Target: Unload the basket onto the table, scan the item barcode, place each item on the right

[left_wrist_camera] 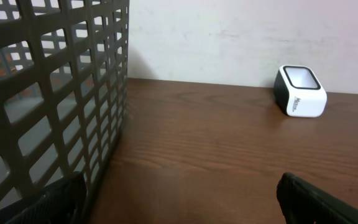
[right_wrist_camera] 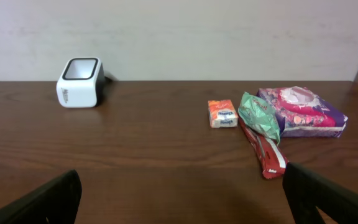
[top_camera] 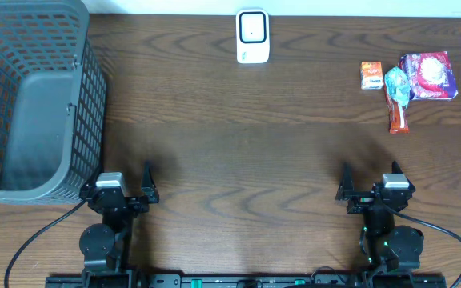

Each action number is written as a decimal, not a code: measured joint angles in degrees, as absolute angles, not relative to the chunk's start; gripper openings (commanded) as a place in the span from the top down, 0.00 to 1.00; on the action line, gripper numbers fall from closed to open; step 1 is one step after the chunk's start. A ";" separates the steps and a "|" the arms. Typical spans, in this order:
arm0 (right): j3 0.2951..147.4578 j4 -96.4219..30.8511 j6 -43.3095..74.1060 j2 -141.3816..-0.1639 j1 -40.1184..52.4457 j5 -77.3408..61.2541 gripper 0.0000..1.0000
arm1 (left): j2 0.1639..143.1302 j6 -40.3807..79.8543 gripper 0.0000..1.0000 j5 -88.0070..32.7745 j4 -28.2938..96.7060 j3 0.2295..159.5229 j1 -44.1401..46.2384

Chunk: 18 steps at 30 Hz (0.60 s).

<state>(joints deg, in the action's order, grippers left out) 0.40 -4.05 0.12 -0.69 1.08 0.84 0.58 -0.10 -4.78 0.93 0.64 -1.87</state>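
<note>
Overhead: both arms rest at the table's near edge, the left gripper (top_camera: pixel 131 192) and right gripper (top_camera: pixel 370 190) spread wide and empty. Four small snack packets (top_camera: pixel 406 84) lie far right; the white box-shaped barcode scanner (top_camera: pixel 253 36) sits far centre, a grey plastic mesh basket (top_camera: pixel 30 104) left. Left wrist: basket wall, scanner, pale wall behind. Right wrist: the nearest red wrapper (right_wrist_camera: pixel 263 149) looks the easiest pick; grip across its width, barcode facing the scanner. Dark wood-grain table (top_camera: pixel 230 144).

Dark brown wood-grain table (top_camera: pixel 238 152). Grey plastic lattice basket (top_camera: pixel 30 96) at far left. Small white barcode scanner box (top_camera: pixel 253 36) at the far edge, centre. Far right, clustered: small orange packet (top_camera: pixel 371 75), green foil pouch (top_camera: pixel 397 83), red wrapped bar (top_camera: pixel 398 116), purple-pink flat pack (top_camera: pixel 429 75).
</note>
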 measured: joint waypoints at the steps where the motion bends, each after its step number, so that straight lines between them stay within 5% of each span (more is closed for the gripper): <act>1: 0.40 -4.05 0.12 -0.69 1.08 0.84 0.01 | 0.58 -0.16 0.02 -4.80 0.95 0.67 -1.87; 18: 0.40 -4.05 0.12 -0.69 1.08 0.84 0.01 | 0.58 -0.27 0.02 -6.07 1.06 0.78 -1.28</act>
<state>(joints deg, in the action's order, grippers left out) 0.40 -4.05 0.12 -0.69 1.08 0.84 0.58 -0.27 -6.07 1.06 0.78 -1.28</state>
